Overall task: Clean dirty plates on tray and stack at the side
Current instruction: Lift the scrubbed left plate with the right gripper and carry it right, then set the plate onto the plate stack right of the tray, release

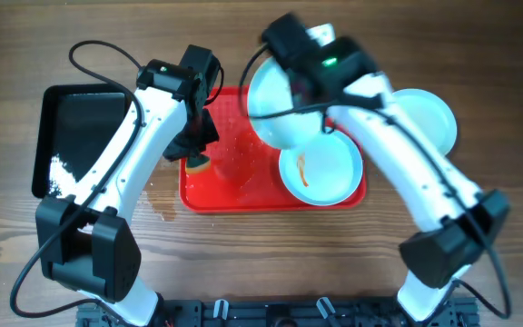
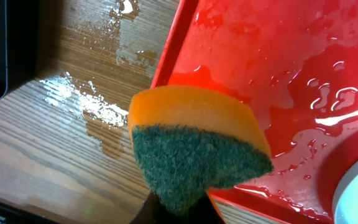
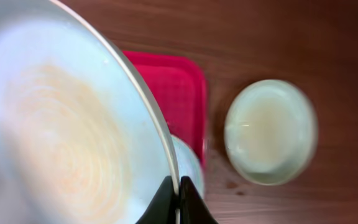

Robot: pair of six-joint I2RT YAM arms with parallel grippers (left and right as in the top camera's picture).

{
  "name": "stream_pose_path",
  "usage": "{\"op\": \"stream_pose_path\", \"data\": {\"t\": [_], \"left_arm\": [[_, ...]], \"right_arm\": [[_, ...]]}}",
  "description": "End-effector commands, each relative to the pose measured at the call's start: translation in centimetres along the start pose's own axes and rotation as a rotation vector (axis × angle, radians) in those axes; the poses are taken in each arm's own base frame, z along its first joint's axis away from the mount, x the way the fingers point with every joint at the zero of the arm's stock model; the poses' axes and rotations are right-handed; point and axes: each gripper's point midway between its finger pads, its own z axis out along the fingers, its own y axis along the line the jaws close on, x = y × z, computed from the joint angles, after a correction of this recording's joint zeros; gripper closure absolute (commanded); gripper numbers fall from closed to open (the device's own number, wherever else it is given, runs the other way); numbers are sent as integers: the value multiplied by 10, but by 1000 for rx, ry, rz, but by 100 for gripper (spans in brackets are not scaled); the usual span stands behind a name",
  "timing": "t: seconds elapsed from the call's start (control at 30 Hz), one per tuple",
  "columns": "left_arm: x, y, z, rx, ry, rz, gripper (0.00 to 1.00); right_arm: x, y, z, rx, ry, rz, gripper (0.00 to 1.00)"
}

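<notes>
The right gripper (image 3: 179, 200) was clamped on the rim of a tilted plate (image 3: 61, 137) standing to its left. Ahead and to its right, well apart, the side plate (image 3: 269, 130) lay flat on the table (image 3: 291, 37). It was nearer this arm and probably the stacking spot. The left gripper (image 2: 173, 214) pinched a sponge (image 2: 197, 143) above the edge of the tray (image 2: 241, 56).

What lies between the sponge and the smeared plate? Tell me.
Only bare, wet tray between the sponge and the smeared plate; the overhead view shows it.
</notes>
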Motion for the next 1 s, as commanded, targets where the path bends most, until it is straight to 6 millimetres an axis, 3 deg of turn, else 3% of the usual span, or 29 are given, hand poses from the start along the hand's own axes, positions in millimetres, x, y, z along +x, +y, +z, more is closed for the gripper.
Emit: {"op": "stream_pose_path", "data": {"t": [0.0,0.1,0.2,0.33,0.4,0.53,0.7,0.8,0.97], "left_arm": [[0,0,-7,17,-12,-17,96],[0,-1,-7,17,-12,-17,96],[0,-1,-7,20,-15,-17,96],[-4,-4,-7,32,-29,-20,96],[-5,-5,-7,35,-32,-20,96],[-5,-5,-7,37,-34,-20,96],[-5,-5,-7,36,-33,-19,96],[-5,-5,-7,37,-34,-20,96],[-5,-6,-7,38,-35,-20,96]], "right_arm": [[-8,-20,-49,-334,-34,97,96],[-11,-87,-44,-277,-40,247,96],[6,-158,-23,-202,37,434,96],[36,-217,14,-213,129,645,96],[52,-234,34,-210,159,720,96],[90,-255,84,-156,215,872,96],[115,-255,131,-139,204,930,96],[116,-252,149,-144,168,954,95],[117,-252,155,-146,152,952,96]]}}
